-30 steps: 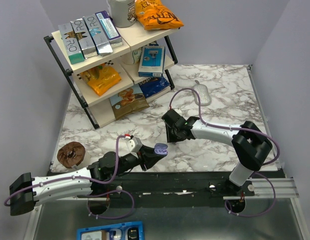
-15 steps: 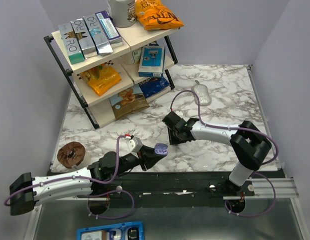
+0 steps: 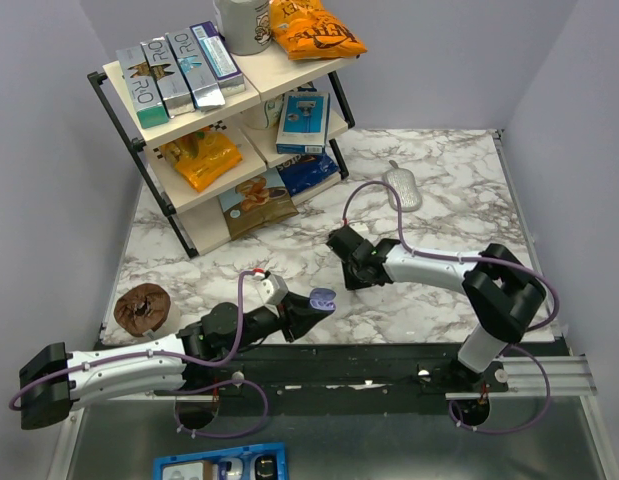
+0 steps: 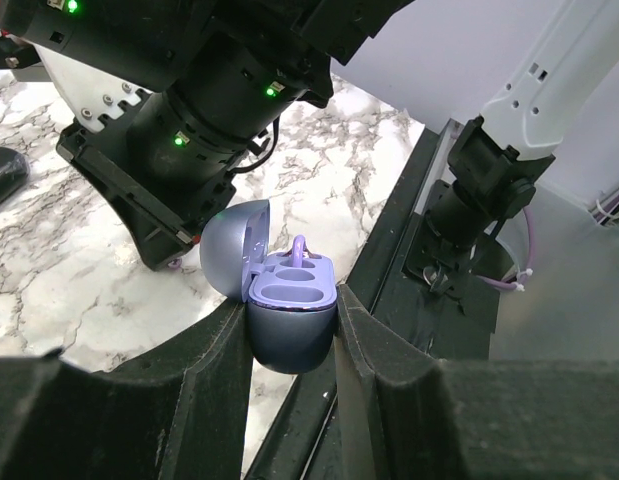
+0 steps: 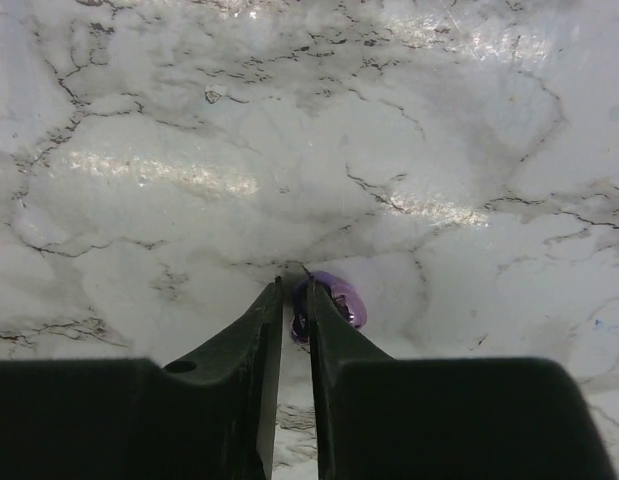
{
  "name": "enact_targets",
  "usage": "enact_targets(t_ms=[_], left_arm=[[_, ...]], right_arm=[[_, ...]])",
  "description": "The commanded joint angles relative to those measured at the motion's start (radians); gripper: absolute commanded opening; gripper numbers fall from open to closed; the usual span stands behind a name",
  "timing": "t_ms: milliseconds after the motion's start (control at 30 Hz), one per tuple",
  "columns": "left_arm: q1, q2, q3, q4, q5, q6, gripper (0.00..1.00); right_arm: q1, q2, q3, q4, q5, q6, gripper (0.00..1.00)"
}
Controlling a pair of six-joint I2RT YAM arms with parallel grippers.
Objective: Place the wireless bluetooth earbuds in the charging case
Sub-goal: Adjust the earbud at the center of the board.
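Right gripper (image 5: 292, 300) lowered to the white grey-veined marble tabletop (image 5: 189, 120), its black jaws drawn to a narrow slit. The small translucent purple earbud (image 5: 341, 303) lies on the marble at the fingertips, mostly outboard of one finger; whether it is actually pinched cannot be told. Left gripper (image 4: 292, 318) is clamped on the rounded periwinkle plastic charging case (image 4: 289, 350), held off the table near the front edge with its hinged lid swung open and wells facing up. A purple stem (image 4: 299, 245) rises from one well (seemingly an earbud already seated).

Step in hand, as judged: picking up the loose earbud. To do it well, the jaws should straddle the earbud squarely before they squeeze; a bite this far off centre is apt to flick so small a piece away. Close gently, lift straight, then check the hold.

Against the top view a second earlier, the right gripper's silhouette is slimmer, its jaws having narrowed, and it sits slightly shifted; the left arm and case are unchanged.
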State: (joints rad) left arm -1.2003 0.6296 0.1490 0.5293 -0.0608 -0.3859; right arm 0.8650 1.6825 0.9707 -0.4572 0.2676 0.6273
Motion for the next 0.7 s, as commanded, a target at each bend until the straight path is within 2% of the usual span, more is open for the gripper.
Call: enact_targets(t_ms=[0,233,533,667], left_arm=[[-0.008,0.001,0.0,0.021,-0.007,0.004,0.0],[-0.01,0.001,0.004,0.021,-0.005,0.007,0.0],[-0.01,0.025,-0.002,0.061,0.006,0.009,0.0],[-0.01,0.035,0.0,0.075,0.021,0.01,0.0]], right_arm=[[0.006,-0.017,-0.029,-0.037,0.045,-0.017,0.19],[0.011,-0.084,-0.041,-0.008,0.042,-0.162,0.05],[0.046,-0.147,-0.05,0.037,-0.125,-0.616,0.01],[0.058,-0.141,-0.053,0.034,-0.149,-0.757,0.01]])
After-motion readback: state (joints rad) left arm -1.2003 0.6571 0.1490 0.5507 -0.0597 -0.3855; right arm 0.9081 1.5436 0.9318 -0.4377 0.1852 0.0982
